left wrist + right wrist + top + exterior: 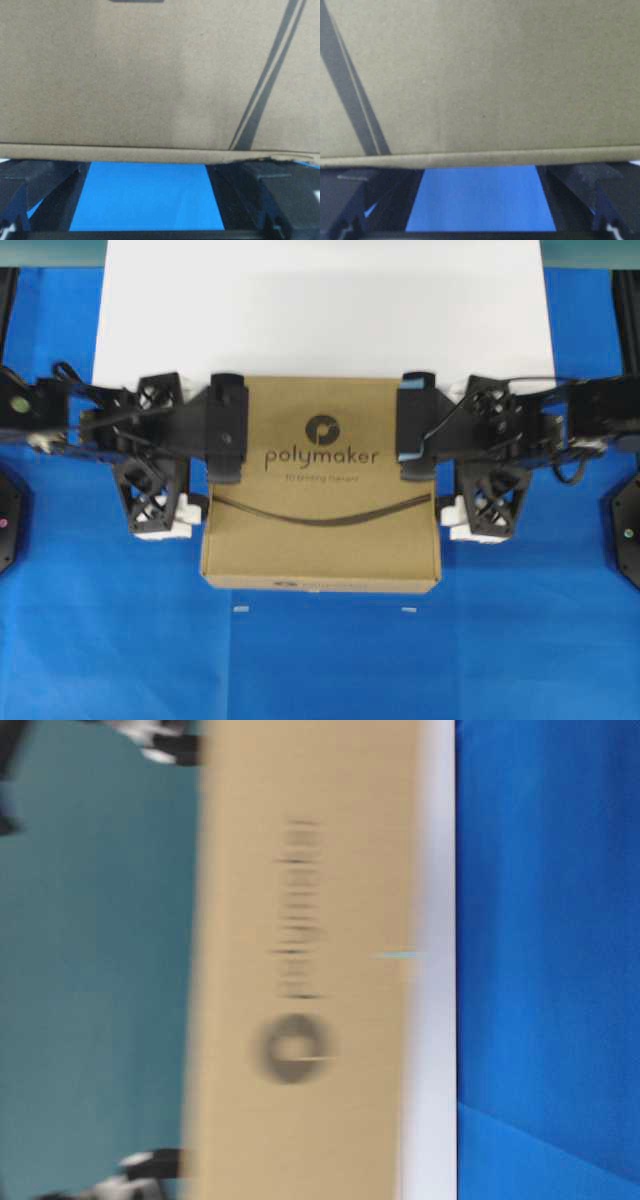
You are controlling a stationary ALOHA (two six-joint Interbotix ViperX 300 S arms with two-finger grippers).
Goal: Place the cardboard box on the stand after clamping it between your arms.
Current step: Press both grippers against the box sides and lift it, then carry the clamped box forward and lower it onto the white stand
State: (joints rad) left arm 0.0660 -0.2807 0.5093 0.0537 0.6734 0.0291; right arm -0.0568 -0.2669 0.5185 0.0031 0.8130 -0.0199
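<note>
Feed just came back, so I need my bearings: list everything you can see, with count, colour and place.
cardboard box: one, brown with dark "polymaker" print, centre, between the two arms, its far edge at the stand's front edge
stand: one, white, behind the box
table cover: one, blue, under everything
small markers: two, pale, on the cover just in front of the box
left gripper: one, black, at the box's left edge, jaws wide
right gripper: one, black, at the box's right edge, jaws wide

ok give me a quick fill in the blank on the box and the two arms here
1. The word printed on the cardboard box is ____.
2. The cloth under the box is ____.
3. The left end effector and right end effector sit on opposite ____ of the box.
4. The white stand lies at the box's ____ edge in the overhead view.

Missing words: polymaker; blue; sides; top
</note>
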